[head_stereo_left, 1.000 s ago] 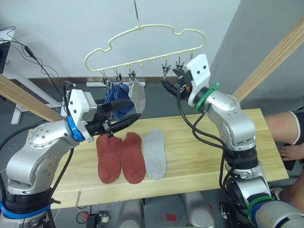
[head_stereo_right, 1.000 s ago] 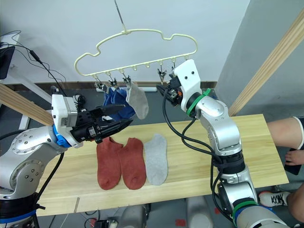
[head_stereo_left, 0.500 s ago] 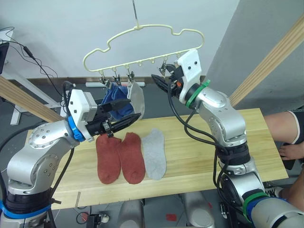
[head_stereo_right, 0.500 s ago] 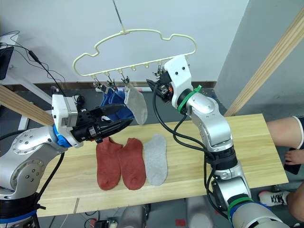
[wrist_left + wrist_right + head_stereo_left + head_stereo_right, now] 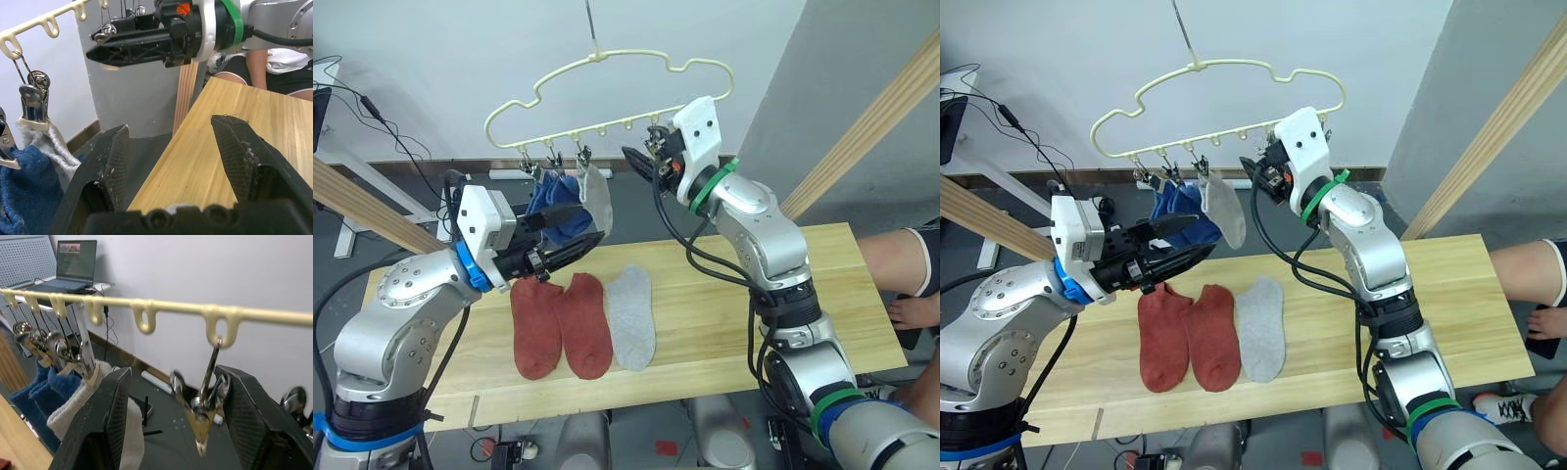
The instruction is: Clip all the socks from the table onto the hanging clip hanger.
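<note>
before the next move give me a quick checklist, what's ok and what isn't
1. Left gripper open and empty: ok.
2. Right gripper open, with a free clip hanging between its fingers: ok.
3. Clip hanger hung by its hook, three socks on it, two blue socks and one grey sock: ok.
4. All socks off the table: not ok; two red socks and one grey table sock lie flat.
5. A sock in hand for the free clip: not ok.
6. Clip's jaws pressed open: not ok.
</note>
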Robot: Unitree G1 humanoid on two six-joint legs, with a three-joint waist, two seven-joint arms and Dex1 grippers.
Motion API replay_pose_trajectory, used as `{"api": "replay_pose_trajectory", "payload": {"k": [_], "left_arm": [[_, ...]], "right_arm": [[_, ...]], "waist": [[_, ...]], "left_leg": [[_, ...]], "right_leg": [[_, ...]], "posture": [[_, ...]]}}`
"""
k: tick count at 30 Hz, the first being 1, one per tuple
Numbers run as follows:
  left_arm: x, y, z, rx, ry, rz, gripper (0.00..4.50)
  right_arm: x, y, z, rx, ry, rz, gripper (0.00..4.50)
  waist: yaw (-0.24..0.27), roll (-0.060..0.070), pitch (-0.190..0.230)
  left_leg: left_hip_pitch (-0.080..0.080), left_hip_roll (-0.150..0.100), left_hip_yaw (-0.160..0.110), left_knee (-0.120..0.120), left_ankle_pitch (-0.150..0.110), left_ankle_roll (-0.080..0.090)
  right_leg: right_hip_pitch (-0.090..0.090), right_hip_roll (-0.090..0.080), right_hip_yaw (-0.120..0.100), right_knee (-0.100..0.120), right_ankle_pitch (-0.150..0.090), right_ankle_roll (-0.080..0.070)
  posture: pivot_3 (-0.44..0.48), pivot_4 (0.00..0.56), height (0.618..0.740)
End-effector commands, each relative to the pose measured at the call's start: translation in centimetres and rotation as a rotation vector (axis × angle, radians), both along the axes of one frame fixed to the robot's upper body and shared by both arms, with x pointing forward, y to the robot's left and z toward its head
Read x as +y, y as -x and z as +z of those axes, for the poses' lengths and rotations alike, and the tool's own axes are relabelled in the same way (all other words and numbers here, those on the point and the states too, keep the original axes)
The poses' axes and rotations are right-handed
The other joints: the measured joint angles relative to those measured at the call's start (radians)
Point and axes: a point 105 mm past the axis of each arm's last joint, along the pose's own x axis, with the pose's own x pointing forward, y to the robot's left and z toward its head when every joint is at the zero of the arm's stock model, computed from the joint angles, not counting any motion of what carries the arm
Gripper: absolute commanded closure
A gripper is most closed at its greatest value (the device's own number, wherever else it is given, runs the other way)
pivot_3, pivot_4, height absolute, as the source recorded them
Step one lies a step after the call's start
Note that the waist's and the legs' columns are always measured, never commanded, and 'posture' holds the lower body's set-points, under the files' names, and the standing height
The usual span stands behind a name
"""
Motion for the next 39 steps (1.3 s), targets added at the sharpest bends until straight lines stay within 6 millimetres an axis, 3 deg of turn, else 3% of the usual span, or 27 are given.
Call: {"api": "replay_pose_trajectory", "payload": {"k": [1,7,10,14,18,24,31,36,39], "left_arm": [[-0.7,0.6,0.7,-0.045,-0.003,-0.022,1.53],[-0.7,0.5,0.6,-0.044,0.0,-0.016,1.53],[-0.7,0.4,0.6,-0.046,0.002,-0.01,1.53],[-0.8,0.4,0.4,-0.053,0.001,0.005,1.53],[-1.2,-0.1,-0.2,-0.081,-0.004,0.085,1.53],[-2.7,-0.1,-3.1,-0.064,-0.063,0.162,1.53],[-3.5,-1.0,-5.5,-0.038,-0.078,0.255,0.04],[-3.3,-1.1,-5.6,-0.034,-0.068,0.269,0.04],[-3.0,-1.3,-5.5,-0.036,-0.062,0.283,0.0]], "right_arm": [[0.1,0.5,1.7,-0.057,-0.043,0.016,1.69],[0.1,0.4,1.7,-0.049,-0.049,0.014,1.69],[0.1,0.4,1.7,-0.045,-0.055,0.01,2.3],[0.0,0.3,1.7,-0.042,-0.063,0.01,3.72],[0.0,0.3,1.8,-0.04,-0.068,0.013,4.34],[0.0,0.4,1.8,-0.038,-0.071,0.021,4.49],[0.2,0.6,2.0,-0.04,-0.072,0.037,4.5],[0.1,0.6,1.9,-0.037,-0.073,0.04,4.5],[0.3,0.8,1.7,-0.028,-0.07,0.049,3.74]], "waist": [[0.0,0.0,0.0],[0.0,0.0,0.0],[0.0,0.0,0.0],[0.0,0.0,0.0],[0.0,0.0,0.0],[0.0,0.0,0.0],[0.0,0.0,0.0],[0.0,0.0,0.0],[0.0,0.0,0.0]], "left_leg": [[0.0,0.0,0.0,0.0,0.0,0.0],[0.0,0.0,0.0,0.0,0.0,0.0],[0.0,0.0,0.0,0.0,0.0,0.0],[0.0,0.0,0.0,0.0,0.0,0.0],[0.0,0.0,0.0,0.0,0.0,0.0],[0.0,0.0,0.0,0.0,0.0,0.0],[0.0,0.0,0.0,0.001,0.0,0.0],[0.0,0.0,0.0,0.001,0.0,0.0],[0.0,0.0,0.0,0.001,0.0,0.0]], "right_leg": [[0.0,0.0,0.0,0.0,0.0,0.0],[0.0,0.0,0.0,0.0,0.0,0.0],[0.0,0.0,0.0,0.0,0.0,0.0],[0.0,0.0,0.0,0.0,0.0,0.0],[0.0,0.0,0.0,0.0,0.0,0.0],[0.0,0.0,0.0,0.0,0.0,0.0],[0.0,0.0,0.0,0.001,0.0,0.0],[0.0,0.0,0.0,0.001,0.0,0.0],[0.0,0.0,0.0,0.001,0.0,0.0]], "posture": [[-0.084,0.343,0.74],[-0.084,0.343,0.74],[-0.083,0.343,0.74],[-0.083,0.344,0.74],[-0.082,0.345,0.74],[-0.084,0.348,0.74],[-0.097,0.349,0.74],[-0.094,0.349,0.74],[-0.092,0.351,0.74]]}}
